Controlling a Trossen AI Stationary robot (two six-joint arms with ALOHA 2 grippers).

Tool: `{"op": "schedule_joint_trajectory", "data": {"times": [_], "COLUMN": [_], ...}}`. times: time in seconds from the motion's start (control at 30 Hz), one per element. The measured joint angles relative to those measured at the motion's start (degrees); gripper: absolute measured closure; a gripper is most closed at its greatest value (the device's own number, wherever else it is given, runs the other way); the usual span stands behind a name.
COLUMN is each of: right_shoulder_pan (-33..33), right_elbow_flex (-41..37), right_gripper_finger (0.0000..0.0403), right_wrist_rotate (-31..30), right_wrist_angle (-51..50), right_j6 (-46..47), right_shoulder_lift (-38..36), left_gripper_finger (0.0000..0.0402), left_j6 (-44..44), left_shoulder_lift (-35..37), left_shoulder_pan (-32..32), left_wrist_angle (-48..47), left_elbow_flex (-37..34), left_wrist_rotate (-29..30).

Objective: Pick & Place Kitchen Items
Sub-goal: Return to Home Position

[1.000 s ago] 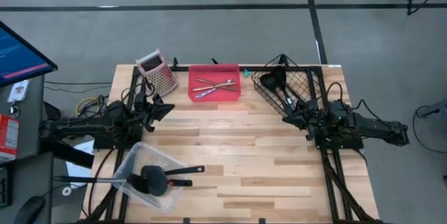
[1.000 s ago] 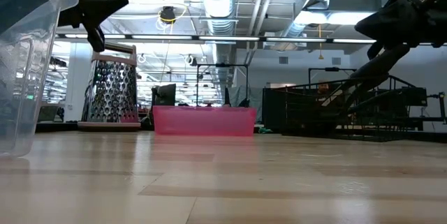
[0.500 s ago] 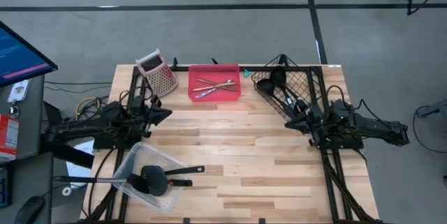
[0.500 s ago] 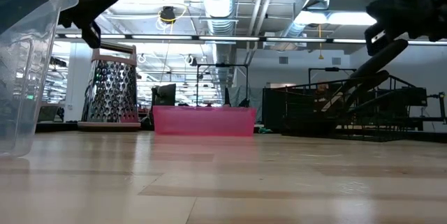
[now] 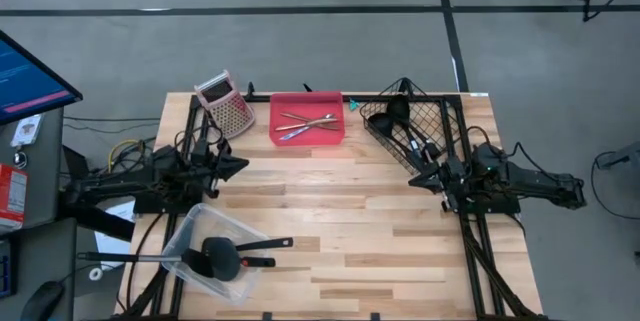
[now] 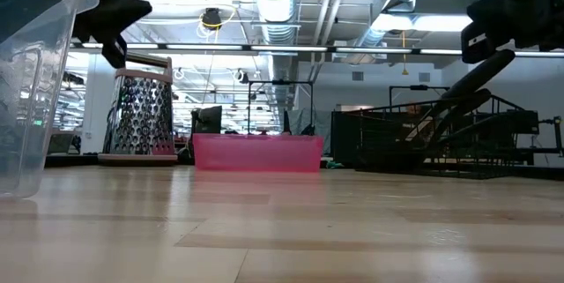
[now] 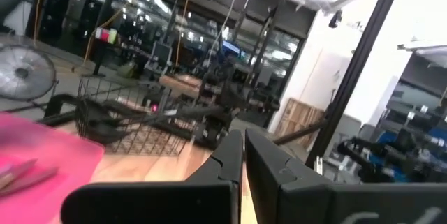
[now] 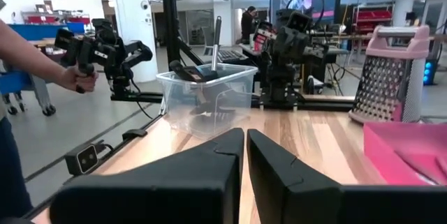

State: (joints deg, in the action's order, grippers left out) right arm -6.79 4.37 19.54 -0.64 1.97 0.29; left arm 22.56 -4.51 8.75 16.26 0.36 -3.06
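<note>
Black utensils stick up out of a clear plastic bin (image 5: 215, 251) at the near left, their handles leaning over its rim (image 5: 262, 246). Thin silver pieces (image 5: 305, 123) lie in a red tray (image 5: 335, 131) at the far edge. More black utensils (image 5: 395, 116) lie in a black wire basket (image 5: 432, 121) at the far right. My left gripper (image 5: 243, 164) is shut and empty above the table, left of centre; it also shows in its wrist view (image 7: 243, 135). My right gripper (image 5: 413, 181) is shut and empty just near of the basket; it also shows in its wrist view (image 8: 246, 132).
A metal box grater with a pink top (image 5: 225, 103) stands at the far left beside the red tray. Bare wooden table (image 5: 340, 231) lies between the two arms. A person's hand (image 8: 77, 77) holding a gripper device shows beyond the table in the right wrist view.
My right gripper has drawn back from the wire basket toward the table's near edge and risen a little. My left gripper has shifted slightly toward the near edge. Both stay shut and empty.
</note>
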Motion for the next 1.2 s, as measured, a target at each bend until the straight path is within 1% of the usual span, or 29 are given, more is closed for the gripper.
{"op": "schedule_joint_trajectory", "data": {"times": [0.17,1.2], "right_shoulder_pan": [0.0,0.0], "right_elbow_flex": [0.0,0.0], "right_gripper_finger": [0.0381,0.0381], "right_wrist_rotate": [0.0,-0.1], "right_wrist_angle": [-0.7,-0.9], "right_j6": [2.6,2.6], "right_shoulder_lift": [0.0,0.1], "left_gripper_finger": [0.0401,0.0401], "left_j6": [0.2,0.4], "left_shoulder_lift": [-0.3,-0.9], "left_shoulder_pan": [0.0,0.0], "left_wrist_angle": [0.6,1.5], "left_elbow_flex": [0.0,0.0], "left_wrist_rotate": [0.1,0.0]}}
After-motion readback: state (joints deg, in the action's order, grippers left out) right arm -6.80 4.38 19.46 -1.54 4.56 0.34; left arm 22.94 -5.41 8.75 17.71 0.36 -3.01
